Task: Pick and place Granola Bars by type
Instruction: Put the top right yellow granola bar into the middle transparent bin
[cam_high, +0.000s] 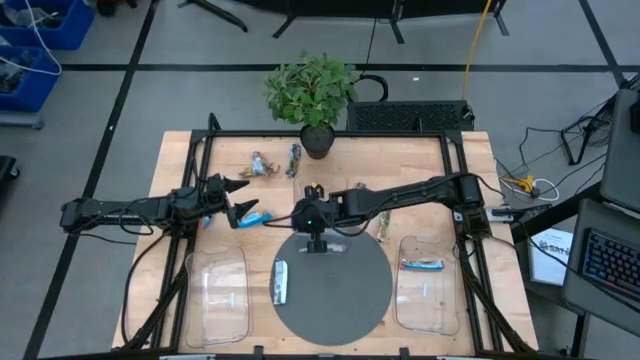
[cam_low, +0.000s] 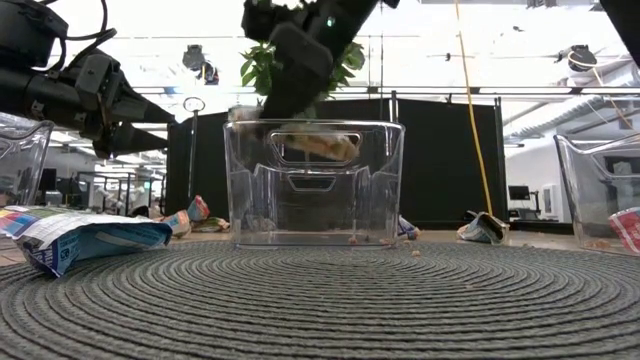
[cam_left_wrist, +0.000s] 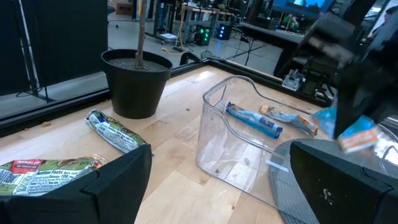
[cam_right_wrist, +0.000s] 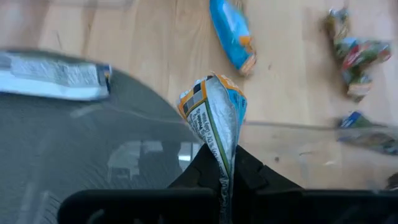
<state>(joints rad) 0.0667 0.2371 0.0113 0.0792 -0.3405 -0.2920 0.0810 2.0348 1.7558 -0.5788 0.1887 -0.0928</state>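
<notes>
Left arm reaches in from the table's left side, left gripper (cam_high: 243, 206) raised, fingers spread wide, nothing between them. Right arm stretches across from the right, right gripper (cam_high: 314, 226) near table centre, fingers (cam_right_wrist: 249, 173) clamped tight, pointing down.

clear tray (cam_low: 314, 185) on round mat (cam_low: 330, 300) | blue bar (cam_low: 85, 243) lying left

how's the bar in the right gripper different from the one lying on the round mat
The bar pinched by the right gripper is lifted off the table; the bar on the round mat lies flat. The held bar shows blue and orange at its upper end; the mat bar looks mostly silver-white. The held bar hangs above a clear tray; the mat bar is in no tray. Both have shiny printed wrappers.
</notes>
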